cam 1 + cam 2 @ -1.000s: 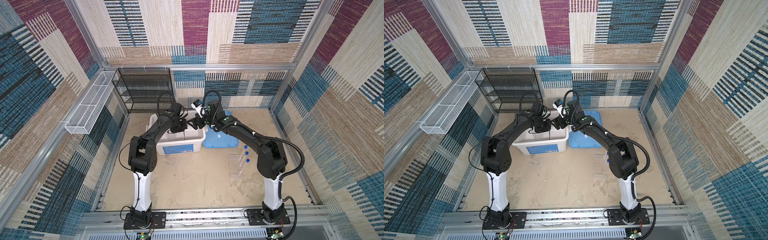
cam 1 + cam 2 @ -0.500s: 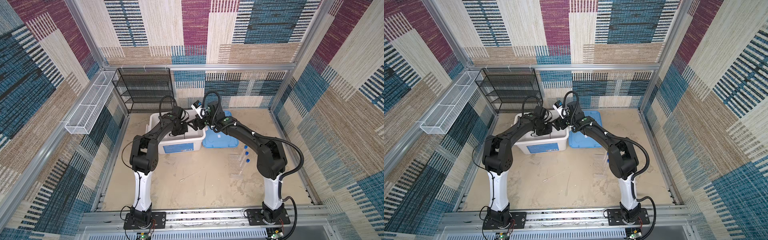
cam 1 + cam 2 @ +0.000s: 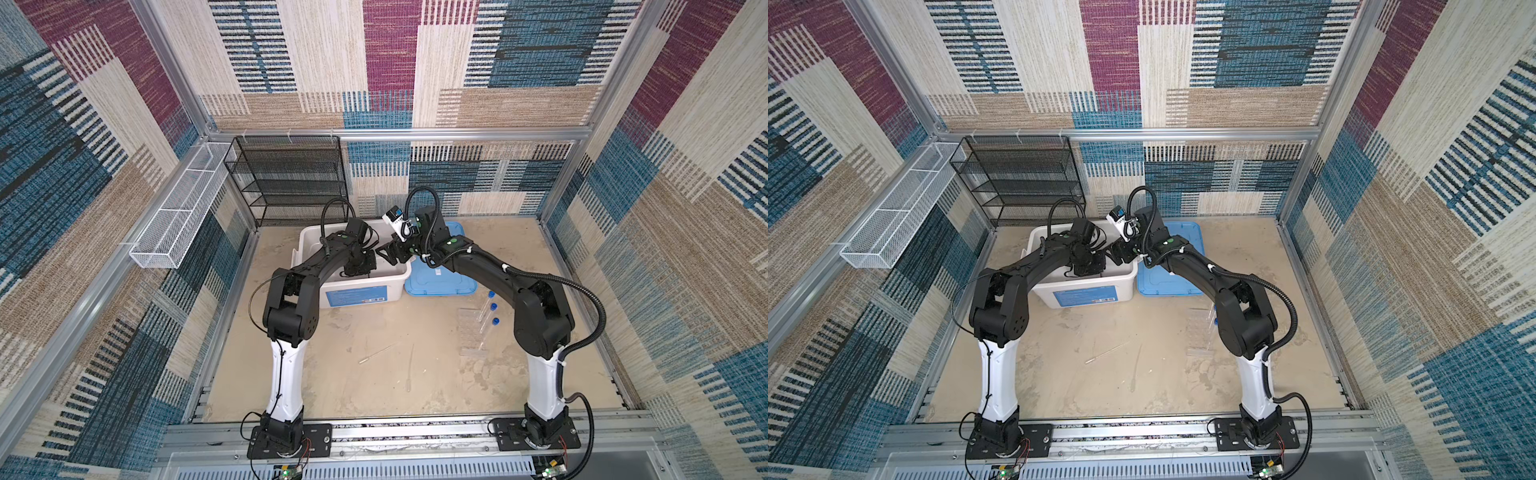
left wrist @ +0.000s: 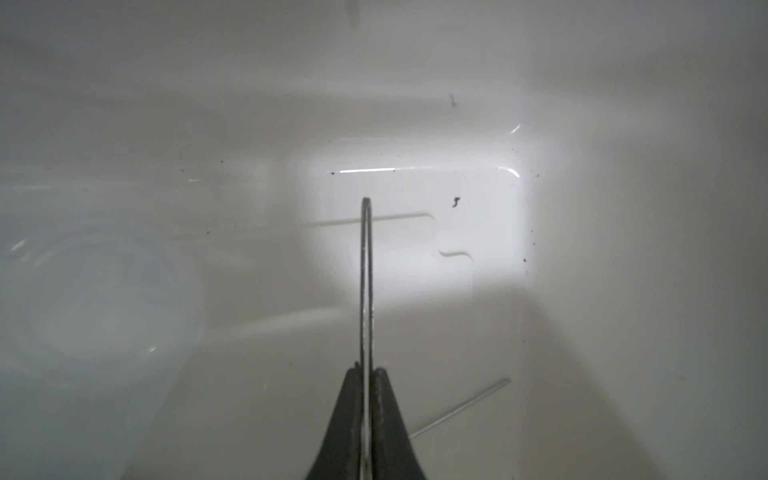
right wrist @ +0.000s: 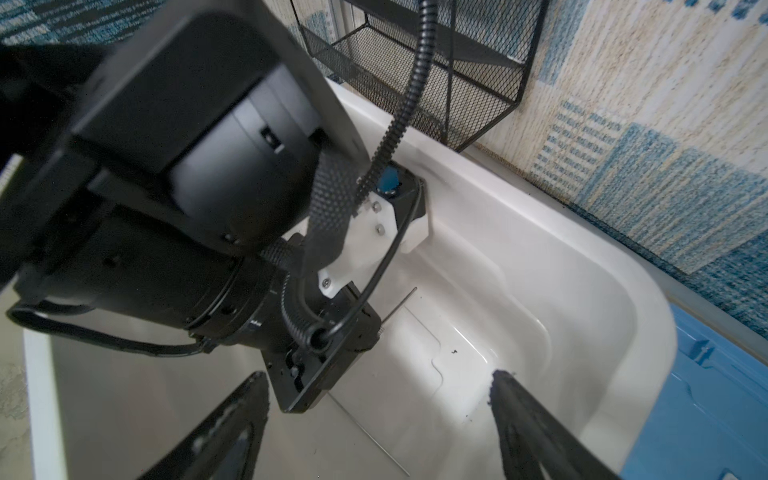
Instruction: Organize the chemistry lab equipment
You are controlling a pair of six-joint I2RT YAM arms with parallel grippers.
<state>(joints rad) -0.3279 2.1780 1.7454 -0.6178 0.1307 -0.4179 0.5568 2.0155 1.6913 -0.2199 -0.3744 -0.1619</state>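
Both arms crowd the white bin (image 3: 316,243) at the back edge of the surface (image 3: 374,395), where the left tool (image 4: 366,374), pressed together, pinches the tweezers (image 4: 366,282) low inside the walls, and the right tool (image 5: 378,399) hangs spread just above the bin's rim beside it. A thin rod (image 4: 461,409) lies on the bin floor, with a blurred clear beaker (image 4: 95,299) near it. The blue lid (image 3: 440,282) lies beside the bin, the test tubes (image 3: 486,316) and rack (image 3: 469,332) toward the right edge, partly hidden behind the right arm.
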